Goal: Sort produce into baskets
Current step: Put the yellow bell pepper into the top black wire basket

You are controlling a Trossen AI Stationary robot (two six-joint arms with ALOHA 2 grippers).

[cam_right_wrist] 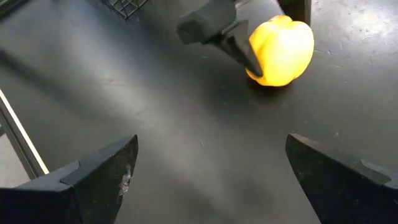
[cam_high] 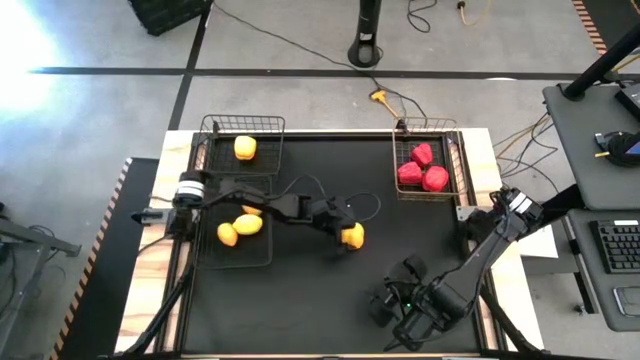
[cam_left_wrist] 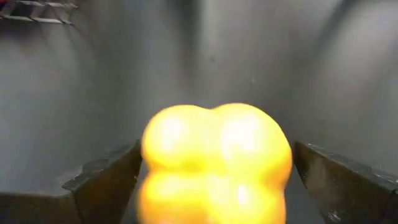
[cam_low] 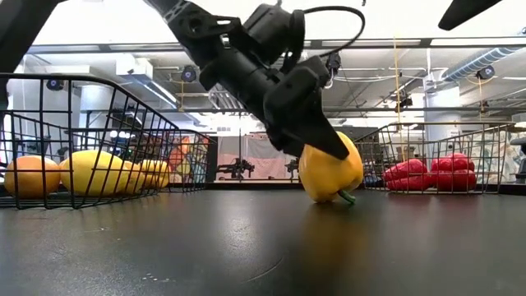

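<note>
A lumpy yellow bell pepper (cam_high: 353, 236) lies on its side on the black table, its green stem (cam_low: 347, 197) low against the surface. My left gripper (cam_left_wrist: 214, 186) reaches in from the table's left, slanting down. It is open, with one finger on each side of the pepper. My right gripper (cam_high: 385, 305) hovers open over the near right of the table with nothing between its fingers; the pepper (cam_right_wrist: 281, 50) lies ahead of it. Three wire baskets hold produce: a yellow pepper (cam_high: 245, 148) far left, lemon-like ovals (cam_high: 240, 228) near left, red peppers (cam_high: 422, 170) far right. My left gripper's fingers (cam_left_wrist: 112, 177) stand close against the yellow pepper's two sides (cam_left_wrist: 149, 162), coming from the table's left and slanting down. Whether they touch it I cannot tell. The pepper rests on the table.
The left baskets (cam_high: 212, 150) sit along the table's left side, under and beside my left arm. The right basket (cam_high: 458, 165) is at the far right. Bare black tabletop (cam_high: 300, 300) lies between the pepper and the near edge.
</note>
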